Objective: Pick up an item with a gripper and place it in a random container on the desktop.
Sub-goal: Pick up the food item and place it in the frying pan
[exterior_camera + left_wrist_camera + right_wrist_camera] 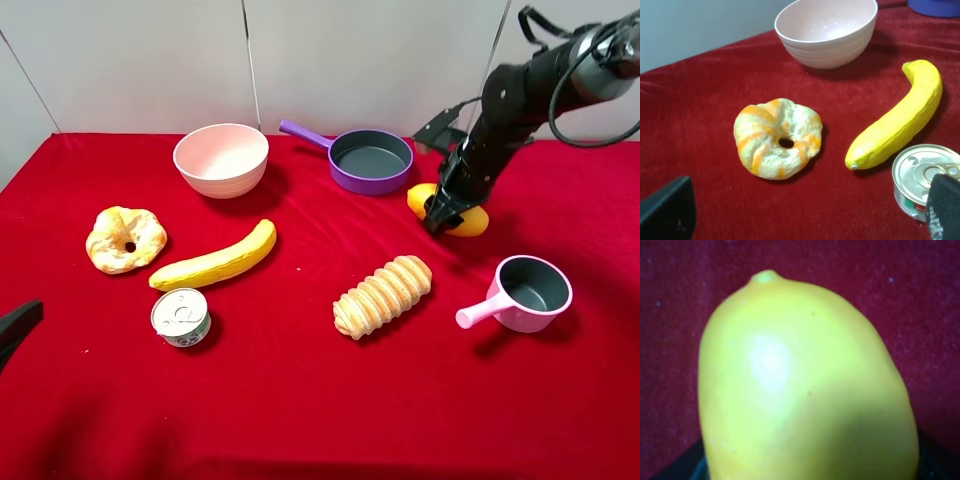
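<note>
In the right centre of the high view, we see the right pincer straddling the mango on the red table, just beside the purple frying pan, its grip closed on it, while the left pincer hangs fingers apart at the left edge.

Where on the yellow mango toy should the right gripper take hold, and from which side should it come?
Grip the mango toy across its narrower middle, coming down from above. It lies flat on the red cloth, long axis roughly left-right in the high view, and its rounded ends would probably slip. The right gripper already holds that middle.
</note>
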Motion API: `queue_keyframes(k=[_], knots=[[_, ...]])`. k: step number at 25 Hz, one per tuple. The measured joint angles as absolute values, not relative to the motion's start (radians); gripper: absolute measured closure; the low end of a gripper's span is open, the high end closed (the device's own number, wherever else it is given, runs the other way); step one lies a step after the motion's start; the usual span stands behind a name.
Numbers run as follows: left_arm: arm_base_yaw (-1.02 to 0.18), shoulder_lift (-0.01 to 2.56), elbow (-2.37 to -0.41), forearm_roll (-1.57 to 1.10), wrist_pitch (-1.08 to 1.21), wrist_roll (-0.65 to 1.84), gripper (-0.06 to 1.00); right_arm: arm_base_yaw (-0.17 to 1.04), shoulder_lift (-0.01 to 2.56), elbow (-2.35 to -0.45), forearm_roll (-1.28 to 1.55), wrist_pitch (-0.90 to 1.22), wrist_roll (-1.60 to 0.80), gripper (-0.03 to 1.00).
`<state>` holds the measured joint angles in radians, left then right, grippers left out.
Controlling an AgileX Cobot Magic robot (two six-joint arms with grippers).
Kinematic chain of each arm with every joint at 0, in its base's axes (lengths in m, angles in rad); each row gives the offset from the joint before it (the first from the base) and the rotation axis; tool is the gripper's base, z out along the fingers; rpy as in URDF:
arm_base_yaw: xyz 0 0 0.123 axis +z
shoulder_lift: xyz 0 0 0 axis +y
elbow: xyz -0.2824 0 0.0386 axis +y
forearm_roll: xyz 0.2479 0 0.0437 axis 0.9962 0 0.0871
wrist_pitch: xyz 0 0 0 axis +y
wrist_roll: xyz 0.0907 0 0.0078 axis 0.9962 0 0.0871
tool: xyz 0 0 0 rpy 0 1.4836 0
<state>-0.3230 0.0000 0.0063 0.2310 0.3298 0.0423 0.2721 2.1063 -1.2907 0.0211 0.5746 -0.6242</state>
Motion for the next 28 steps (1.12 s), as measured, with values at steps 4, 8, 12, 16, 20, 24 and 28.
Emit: queue_keyframes(k=[4,8,12,16,20,24,28], knots=[[-0.323,0.0,0.006,0.231,0.33,0.042,0.04,0.272,2.101,-1.36,0.021,0.64,-0.624,0.52],[-0.323,0.0,0.006,0.231,0.33,0.042,0.04,0.272,2.1,-1.438,0.021,0.696,-0.624,0.52],[-0.323,0.0,0.006,0.231,0.33,0.042,0.04,0.272,2.1,-1.506,0.021,0.735,-0.624,0.52],[-0.323,0.0,0.006,0.231,0.33,0.042,0.04,0.272,2.1,-1.56,0.02,0.748,-0.624,0.52],[-0.323,0.0,0.006,0.231,0.33,0.042,0.04,0.272,2.101,-1.602,0.019,0.748,-0.624,0.52],[-0.323,0.0,0.006,0.231,0.33,0.042,0.04,0.272,2.121,-1.647,0.023,0.738,-0.624,0.52],[-0.323,0.0,0.006,0.231,0.33,0.042,0.04,0.272,2.147,-1.676,0.042,0.706,-0.624,0.52]])
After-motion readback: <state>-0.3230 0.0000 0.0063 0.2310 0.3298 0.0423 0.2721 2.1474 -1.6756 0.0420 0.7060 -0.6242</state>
